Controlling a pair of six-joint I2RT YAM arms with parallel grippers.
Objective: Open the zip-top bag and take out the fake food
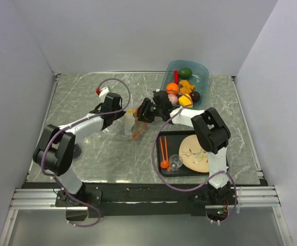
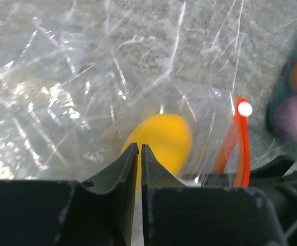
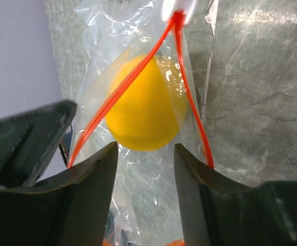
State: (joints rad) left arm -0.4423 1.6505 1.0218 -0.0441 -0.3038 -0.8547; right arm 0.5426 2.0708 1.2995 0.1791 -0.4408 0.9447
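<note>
**Q.** Right gripper [image 3: 145, 148], nearest first?
**A.** Jaws partly spread, gripping nothing; film of the zip-top bag [image 3: 107, 41] passes between them. Just beyond, on the claw's axis, sits the yellow lemon [image 3: 143, 107], inside the bag. The orange zip strip [image 3: 138, 72] parts in a V over it, its long axis running away from the claw.
**Q.** Left gripper [image 2: 139, 148]?
**A.** Jaws narrowed to a slit, apparently pinching the bag's edge. Both claws are at the bag, but the right faces the lemon squarely.
**Q.** Surroundings?
**A.** Grey marbled table [image 1: 86, 148] beneath; blue tub [image 1: 202, 72] of toy foods [image 1: 185, 86] beyond; pale walls [image 1: 138, 31] enclosing.
</note>
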